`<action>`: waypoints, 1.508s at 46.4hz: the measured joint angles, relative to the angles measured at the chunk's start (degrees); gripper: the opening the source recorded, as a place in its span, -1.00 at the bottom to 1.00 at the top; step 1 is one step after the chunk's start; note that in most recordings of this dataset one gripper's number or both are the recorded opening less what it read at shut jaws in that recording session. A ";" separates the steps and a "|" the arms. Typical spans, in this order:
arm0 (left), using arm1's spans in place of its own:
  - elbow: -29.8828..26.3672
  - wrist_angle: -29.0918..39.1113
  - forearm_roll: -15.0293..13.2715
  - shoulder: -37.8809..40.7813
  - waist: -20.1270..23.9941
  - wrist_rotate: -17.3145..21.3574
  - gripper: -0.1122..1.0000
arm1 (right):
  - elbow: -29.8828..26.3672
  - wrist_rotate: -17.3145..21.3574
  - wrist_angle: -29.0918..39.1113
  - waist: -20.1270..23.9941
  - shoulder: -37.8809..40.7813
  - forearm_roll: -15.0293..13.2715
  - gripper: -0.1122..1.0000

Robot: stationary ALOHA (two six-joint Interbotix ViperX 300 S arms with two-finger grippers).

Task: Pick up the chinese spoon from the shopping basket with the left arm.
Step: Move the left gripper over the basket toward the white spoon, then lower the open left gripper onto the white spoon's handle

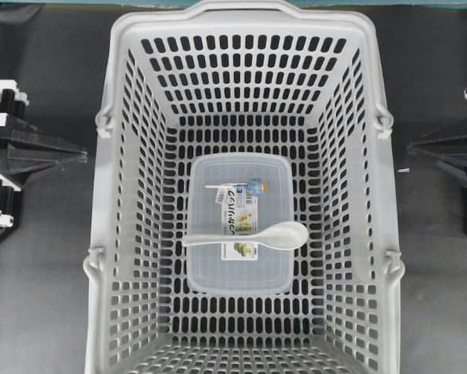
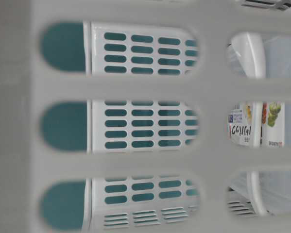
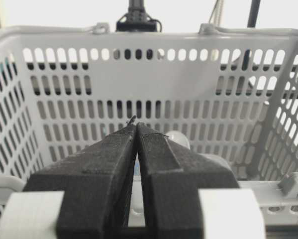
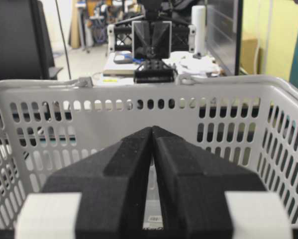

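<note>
The white chinese spoon (image 1: 249,237) lies across the lid of a clear labelled box, inside the light-grey shopping basket (image 1: 99,202), with its bowl to the right. My left gripper (image 1: 80,155) is shut and empty outside the basket's left wall, tips pointing at it. In the left wrist view the shut gripper (image 3: 137,125) sits just over the basket's near rim (image 3: 153,39), and the spoon's bowl (image 3: 179,137) peeks past the right finger. My right gripper (image 1: 412,146) is shut and empty outside the right wall; in its own view the shut gripper (image 4: 152,128) faces the basket (image 4: 188,88).
The clear lidded box (image 1: 217,269) rests on the basket floor under the spoon. The table-level view looks through the basket's slotted wall (image 2: 135,87) at the spoon (image 2: 249,53) and the box's label (image 2: 245,128). Dark tabletop (image 1: 38,296) surrounds the basket.
</note>
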 measured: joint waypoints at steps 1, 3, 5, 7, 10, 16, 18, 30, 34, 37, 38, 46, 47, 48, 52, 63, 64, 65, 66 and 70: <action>0.00 0.00 -0.09 0.00 0.00 0.00 -0.70 | 0.00 0.00 0.00 0.00 -0.09 0.00 -0.80; -0.35 0.62 0.35 0.09 0.00 -0.44 -0.77 | 0.00 0.09 0.00 0.00 0.00 0.09 -0.80; -2.02 3.08 1.14 0.44 -0.09 -1.32 -0.80 | 0.00 0.35 0.09 0.00 -0.09 0.09 -0.80; -4.22 6.24 1.85 0.88 -0.09 -2.20 -0.80 | 0.00 0.79 0.35 0.00 -0.09 0.26 -0.80; -7.56 11.25 1.93 2.20 -0.09 -2.64 -0.80 | 0.00 1.85 1.05 0.00 -0.18 0.26 -0.80; -13.18 18.63 2.02 6.24 -1.14 -2.64 -0.80 | -0.26 3.96 2.29 0.26 -0.18 0.35 -0.80; -15.56 21.36 2.02 8.35 -1.76 -2.55 -0.80 | -0.44 4.39 3.25 0.53 -0.26 0.35 -0.80; -29.09 34.45 2.11 23.99 -4.92 -2.64 -0.80 | -2.02 4.66 11.34 1.14 -0.35 0.44 -0.80; -32.87 38.06 2.11 28.56 -5.19 -2.64 -0.80 | -2.29 4.75 13.71 1.32 -0.53 0.35 -0.79; -36.47 41.57 2.11 32.43 -5.36 -2.64 -0.80 | -2.37 4.75 14.77 1.41 -0.79 0.44 -0.79; -37.62 42.80 2.11 33.57 -5.45 -2.64 -0.80 | -2.37 4.75 14.94 1.41 -0.88 0.44 -0.79; -46.14 53.88 2.11 42.28 -5.80 -2.20 -0.80 | -2.46 4.75 16.26 1.49 -2.46 0.35 -0.36; -47.02 55.02 2.11 43.07 -5.80 -2.11 -0.80 | -2.55 4.75 16.35 1.49 -2.64 0.35 -0.26; -47.64 55.90 2.20 43.77 -5.80 -2.02 -0.80 | -2.55 4.75 16.52 1.58 -2.81 0.44 -0.16; -50.27 58.80 2.11 46.49 -5.89 -2.02 -0.79 | -2.55 4.75 17.05 1.49 -3.16 0.44 0.31; -54.05 60.29 2.11 51.94 -5.89 -3.78 0.21 | -2.55 4.75 16.88 1.58 -3.52 0.44 0.55; -54.32 60.47 2.20 52.38 -5.89 -4.04 0.32 | -2.55 4.75 16.79 1.49 -3.69 0.35 0.54; -54.58 60.64 2.20 52.82 -5.89 -4.31 0.42 | -2.55 4.75 16.70 1.58 -3.78 0.44 0.53; -54.93 60.82 2.20 53.53 -5.98 -4.48 0.53 | -2.55 4.75 16.44 1.49 -3.87 0.44 0.53; -55.99 61.35 2.11 55.90 -6.24 -5.36 0.81 | -2.37 4.75 15.91 1.49 -4.22 0.35 0.53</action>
